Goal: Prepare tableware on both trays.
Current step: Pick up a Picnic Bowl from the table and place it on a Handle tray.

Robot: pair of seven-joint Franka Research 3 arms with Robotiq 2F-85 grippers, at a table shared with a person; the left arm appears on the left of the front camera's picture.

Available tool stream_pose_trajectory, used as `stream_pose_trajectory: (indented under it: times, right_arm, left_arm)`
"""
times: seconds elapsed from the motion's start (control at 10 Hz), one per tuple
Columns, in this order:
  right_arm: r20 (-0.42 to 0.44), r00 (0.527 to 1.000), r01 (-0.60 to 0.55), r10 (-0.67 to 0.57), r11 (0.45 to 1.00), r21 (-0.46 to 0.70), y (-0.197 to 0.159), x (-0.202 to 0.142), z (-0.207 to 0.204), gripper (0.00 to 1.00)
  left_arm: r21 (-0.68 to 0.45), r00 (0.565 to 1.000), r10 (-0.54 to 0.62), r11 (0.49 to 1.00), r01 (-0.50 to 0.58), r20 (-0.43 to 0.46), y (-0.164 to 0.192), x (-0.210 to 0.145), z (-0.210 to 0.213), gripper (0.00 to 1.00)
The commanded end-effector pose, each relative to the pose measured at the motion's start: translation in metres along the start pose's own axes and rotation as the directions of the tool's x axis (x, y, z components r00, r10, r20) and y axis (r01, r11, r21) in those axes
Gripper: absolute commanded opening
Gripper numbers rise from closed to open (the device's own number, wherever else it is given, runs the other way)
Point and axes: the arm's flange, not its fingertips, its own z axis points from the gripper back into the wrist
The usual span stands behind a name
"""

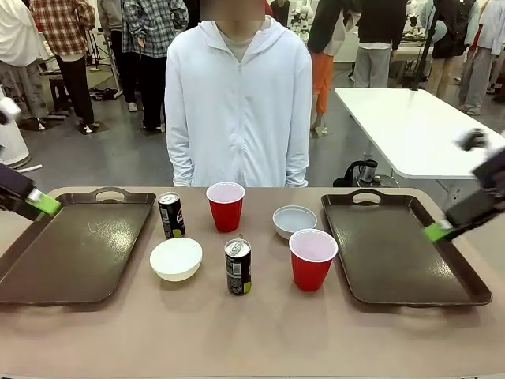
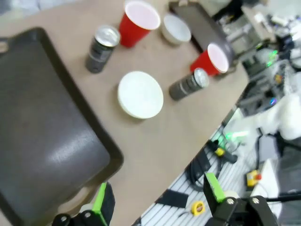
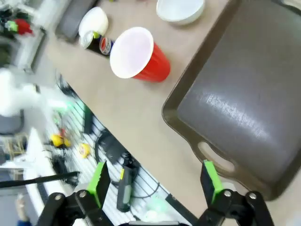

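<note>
On the tan table (image 1: 252,332) in the front view, the left tray (image 1: 75,249) and right tray (image 1: 402,253) lie bare at either side, with the tableware standing between them. The far can (image 1: 171,215) and far cup (image 1: 226,206) stand side by side near the person (image 1: 237,103) in a white hooded jacket. The right bowl (image 1: 294,221) sits just beside the right tray. Nearer the robot stand the left bowl (image 1: 176,259), the near can (image 1: 238,267) and the near cup (image 1: 312,259). The left gripper (image 1: 41,203) hangs over the left tray's far left corner, and the right gripper (image 1: 438,230) over the right tray's outer rim.

From the left wrist, the left gripper (image 2: 157,197) has its jaws spread wide with nothing between them, above the table edge beside the left tray. Both cups, both cans and both bowls show beyond.

From the right wrist, the right gripper (image 3: 155,181) is likewise spread wide and holds nothing, above the handle end of the right tray. The near cup stands just beside that tray.
</note>
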Motion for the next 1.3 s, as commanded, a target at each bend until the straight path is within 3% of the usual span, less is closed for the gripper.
stream_pose_trajectory:
  times: [0.0,0.2,0.5,0.8,1.2]
  right_arm:
    - [0.103,0.994,0.021,-0.036,0.989,0.149,-0.025,-0.087,-0.021,1.00]
    - [0.198,0.977,0.044,-0.085,0.978,0.204,-0.044,-0.118,-0.003,1.00]
    - [0.275,0.957,0.032,-0.090,0.977,0.209,-0.041,-0.146,0.018,1.00]
    - [0.290,0.952,0.039,-0.094,0.981,0.192,-0.037,-0.154,0.025,1.00]
    - [0.272,0.958,0.036,-0.086,0.982,0.183,-0.036,-0.150,0.022,1.00]
  left_arm:
    - [-0.041,0.991,0.094,0.995,-0.091,0.097,0.030,-0.015,0.031,1.00]
    - [-0.072,0.968,0.199,0.979,-0.190,0.153,0.067,-0.035,0.063,1.00]
    - [-0.090,0.946,0.262,0.964,-0.249,0.190,0.085,-0.054,0.083,1.00]
    - [-0.133,0.923,0.313,0.948,-0.290,0.222,0.097,-0.072,0.093,1.00]
    - [-0.130,0.925,0.321,0.945,-0.299,0.202,0.077,-0.063,0.073,1.00]
